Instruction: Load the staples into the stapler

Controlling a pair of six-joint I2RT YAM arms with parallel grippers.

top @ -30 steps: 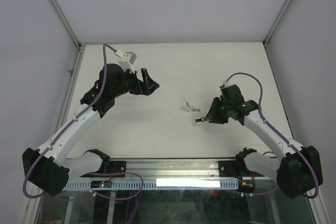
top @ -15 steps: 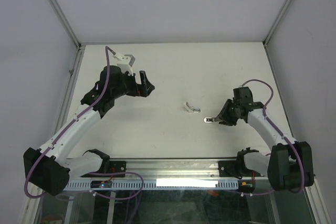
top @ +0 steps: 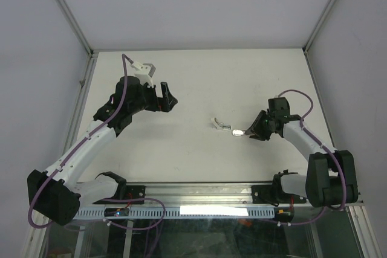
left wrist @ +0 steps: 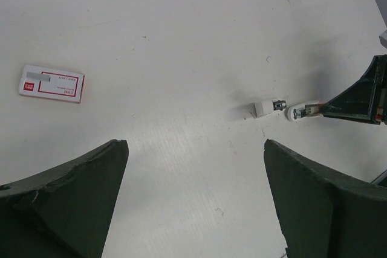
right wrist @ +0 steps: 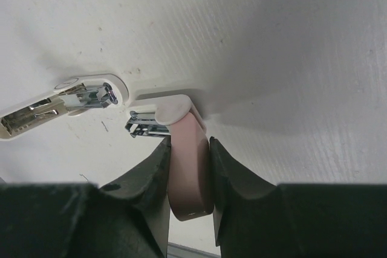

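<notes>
My right gripper is shut on the pink stapler, gripping its pink body from both sides. The stapler's white front and metal magazine stick out ahead, low over the table. A small white-and-metal piece lies just left of the stapler's tip, close to it; it also shows in the right wrist view. The red-and-white staple box lies flat on the table in the left wrist view. My left gripper is open and empty, held above the table. No loose staple strip shows.
The white table is framed by metal rails at the left and front edges. The staple box does not show in the top view. The left wrist view also shows the stapler's tip beside the white piece.
My right gripper has swung out to the right and then up and left with the stapler, bringing its tip close to the white-and-metal piece. My left gripper has drawn back slightly.
</notes>
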